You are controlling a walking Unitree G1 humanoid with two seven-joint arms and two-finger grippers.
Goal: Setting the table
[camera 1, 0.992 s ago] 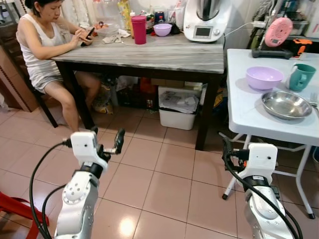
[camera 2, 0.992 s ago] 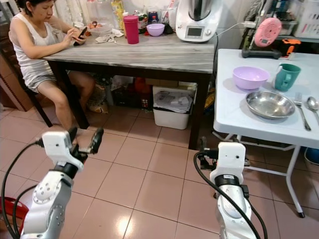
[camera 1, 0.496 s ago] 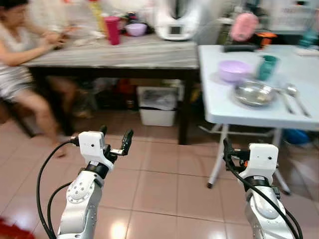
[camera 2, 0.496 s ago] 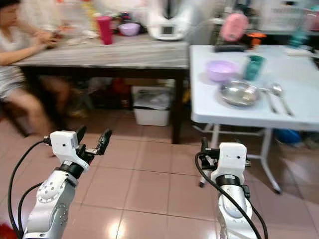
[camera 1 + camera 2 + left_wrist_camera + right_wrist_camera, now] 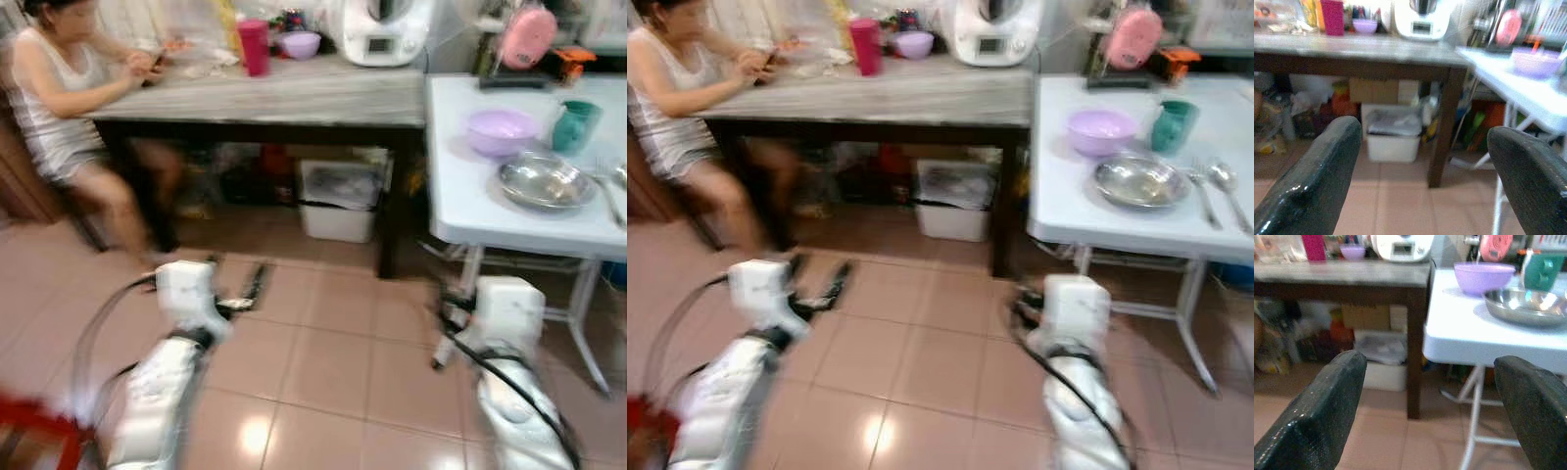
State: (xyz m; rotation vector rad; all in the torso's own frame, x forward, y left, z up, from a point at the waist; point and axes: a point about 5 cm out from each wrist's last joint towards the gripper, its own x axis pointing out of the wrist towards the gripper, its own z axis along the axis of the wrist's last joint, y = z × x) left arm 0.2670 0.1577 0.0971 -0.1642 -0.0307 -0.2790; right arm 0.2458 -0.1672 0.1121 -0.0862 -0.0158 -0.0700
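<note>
Both grippers are spread wide and hold nothing: the left gripper (image 5: 1422,171) and right gripper (image 5: 1427,406) hover over the floor tiles, low in the frame. On the white table (image 5: 1068,196) at upper right sit a purple bowl (image 5: 1101,130), a steel dish (image 5: 1139,181), a teal mug (image 5: 1172,125) and cutlery (image 5: 1215,191). Everything is blurred; no writing is legible.

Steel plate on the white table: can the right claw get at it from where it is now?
Probably not yet. The right claw, open, sits short of the white table, a little higher than its top. The steel plate lies uncovered on top, but the robot must step closer.
</note>
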